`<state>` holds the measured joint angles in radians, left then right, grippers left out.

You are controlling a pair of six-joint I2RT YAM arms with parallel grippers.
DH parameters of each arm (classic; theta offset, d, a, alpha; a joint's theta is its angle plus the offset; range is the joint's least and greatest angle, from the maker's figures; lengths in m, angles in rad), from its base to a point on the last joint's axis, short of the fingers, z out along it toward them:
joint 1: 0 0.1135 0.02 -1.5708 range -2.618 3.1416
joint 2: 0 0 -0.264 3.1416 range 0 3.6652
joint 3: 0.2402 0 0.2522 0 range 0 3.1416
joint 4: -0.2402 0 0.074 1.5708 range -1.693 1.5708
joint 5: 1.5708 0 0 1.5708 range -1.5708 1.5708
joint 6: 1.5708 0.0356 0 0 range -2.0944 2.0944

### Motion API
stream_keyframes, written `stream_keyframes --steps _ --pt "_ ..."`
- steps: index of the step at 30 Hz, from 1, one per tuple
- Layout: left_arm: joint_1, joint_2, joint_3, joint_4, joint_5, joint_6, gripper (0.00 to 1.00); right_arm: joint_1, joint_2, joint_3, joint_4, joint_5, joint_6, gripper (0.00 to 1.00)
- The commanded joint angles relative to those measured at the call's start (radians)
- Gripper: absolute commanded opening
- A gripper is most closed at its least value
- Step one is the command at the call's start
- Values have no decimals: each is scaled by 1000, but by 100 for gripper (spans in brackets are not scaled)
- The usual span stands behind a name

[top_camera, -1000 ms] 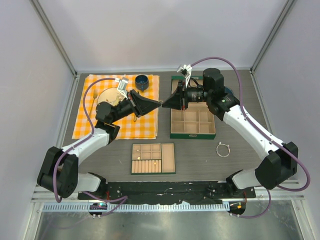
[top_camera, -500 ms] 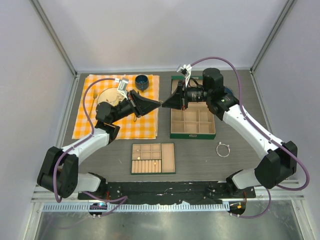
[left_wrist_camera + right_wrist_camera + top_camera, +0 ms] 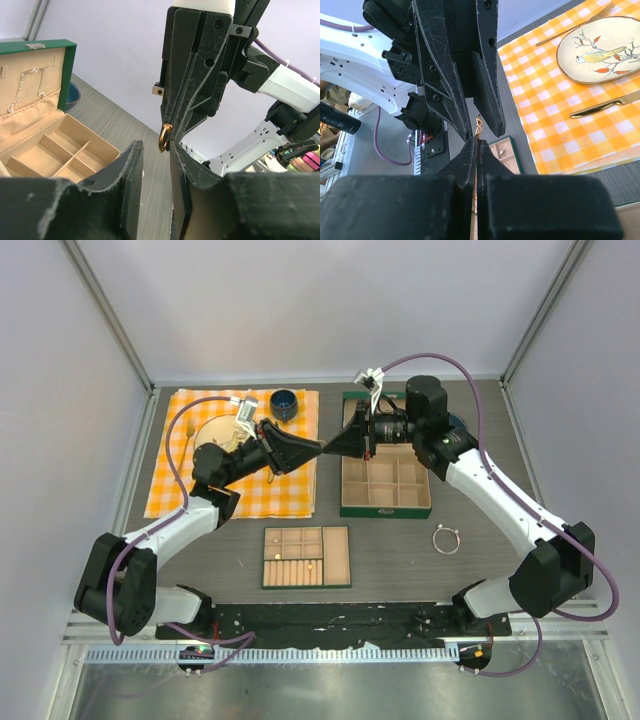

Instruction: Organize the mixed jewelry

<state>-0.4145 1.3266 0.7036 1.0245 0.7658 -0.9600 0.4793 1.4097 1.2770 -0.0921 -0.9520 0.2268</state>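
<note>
My two grippers meet tip to tip in the air between the orange cloth and the green box. My right gripper is shut on a small gold ring that sticks out past its tips. My left gripper is open, with its jaws on either side of that gold ring. The ring sits close to its right finger. A thin silver bracelet loop lies on the table at the right. Tiny pieces lie in the tan compartment tray.
The open green jewelry box stands right of centre, with a chain in its lid. The orange checked cloth at the left holds a plate, a knife, a fork and a blue bowl.
The left gripper has opened around the ring. Nothing on the table has moved.
</note>
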Motion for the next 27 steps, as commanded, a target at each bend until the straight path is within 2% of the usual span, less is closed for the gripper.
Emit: stream_keyframes --steps 1,7,12,15,16,17,18,19,20,21,24,27 --pt "12 -20 -7 11 -10 33 33 -7 -32 21 22 15 -30 1" --pt "49 -44 -16 11 15 29 37 -18 -55 12 -4 41 -53 1" --pt "106 -75 -10 -21 102 49 39 -22 -74 15 -84 74 -122 1" --pt "126 -96 55 -183 219 168 40 -22 -77 28 -156 94 -179 1" --pt "126 -98 151 -410 292 237 41 -22 -74 35 -172 98 -188 1" --pt "126 -96 213 -570 315 319 41 -21 -74 39 -188 101 -199 1" --pt "123 -92 281 -742 326 553 42 -13 -69 44 -228 105 -220 1" --pt "123 -89 401 -1034 329 657 42 -5 -66 56 -250 111 -228 1" --pt "121 -86 451 -1154 332 764 43 2 -64 61 -268 131 -260 1" --pt "120 -80 538 -1340 320 922 45 19 -63 65 -302 142 -288 1" --pt "117 -66 647 -1586 299 1143 53 36 -61 76 -336 166 -316 1" --pt "94 -23 813 -1768 255 1298 55 45 -55 79 -347 174 -326 1"
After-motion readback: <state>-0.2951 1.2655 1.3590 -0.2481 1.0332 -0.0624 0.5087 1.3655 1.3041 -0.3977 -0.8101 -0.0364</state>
